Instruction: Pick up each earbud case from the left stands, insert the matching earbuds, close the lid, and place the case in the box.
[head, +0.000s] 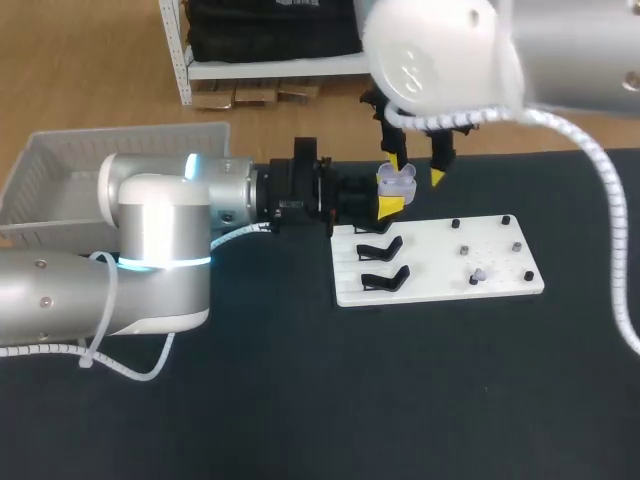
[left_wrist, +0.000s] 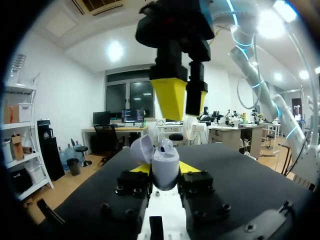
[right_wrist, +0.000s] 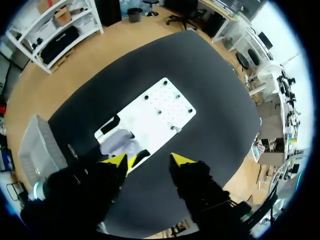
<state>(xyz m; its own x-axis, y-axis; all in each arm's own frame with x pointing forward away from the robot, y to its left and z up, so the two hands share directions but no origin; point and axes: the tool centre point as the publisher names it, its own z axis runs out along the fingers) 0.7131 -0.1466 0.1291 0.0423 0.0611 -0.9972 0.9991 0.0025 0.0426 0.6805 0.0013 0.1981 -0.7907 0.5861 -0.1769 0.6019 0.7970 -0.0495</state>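
Note:
A lilac earbud case (head: 398, 181) with its lid tipped open is clamped between the yellow tips of my left gripper (head: 391, 194), just past the far left corner of the white board (head: 440, 285). From the left wrist, the case (left_wrist: 165, 166) stands upright between the fingers, an earbud (left_wrist: 165, 145) sits in its top, and the lid (left_wrist: 142, 149) leans back. My right gripper (head: 415, 170) hangs directly above the case, open and holding nothing; it is the gripper (left_wrist: 182, 115) overhead there. In the right wrist view the case (right_wrist: 119, 142) lies below my right gripper (right_wrist: 150, 160).
Three empty black stands (head: 380, 249) (head: 385, 279) sit on the board's left half. Small dark pegs and one pale earbud (head: 478, 272) dot its right half. A white mesh basket (head: 60, 170) stands at the table's far left, behind my left arm.

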